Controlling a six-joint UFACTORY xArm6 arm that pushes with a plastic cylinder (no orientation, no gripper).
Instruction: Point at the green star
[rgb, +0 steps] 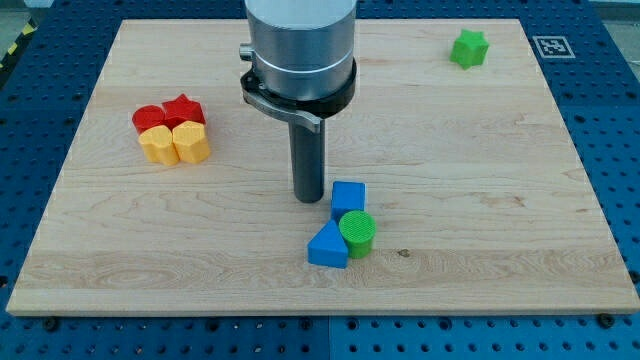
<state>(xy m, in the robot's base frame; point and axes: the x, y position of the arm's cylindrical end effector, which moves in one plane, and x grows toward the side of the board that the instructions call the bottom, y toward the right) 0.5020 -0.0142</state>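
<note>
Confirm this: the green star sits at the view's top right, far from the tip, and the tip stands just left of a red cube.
One thing is wrong: the cube beside my tip is blue, not red. The camera view shows the blue cube just to the tip's right. The rest holds: the green star sits at the view's top right, far from the tip.

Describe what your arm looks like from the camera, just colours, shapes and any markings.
My arm shows as a wide, smooth silver-grey metal cylinder, cut off at the view's top. Below it sits a dark band with a thin grey metal clamp ring and a small bolt on its left. From there a straight, dark grey round rod runs down to my tip, which is flat-ended. No cables or printed markings show.
</note>
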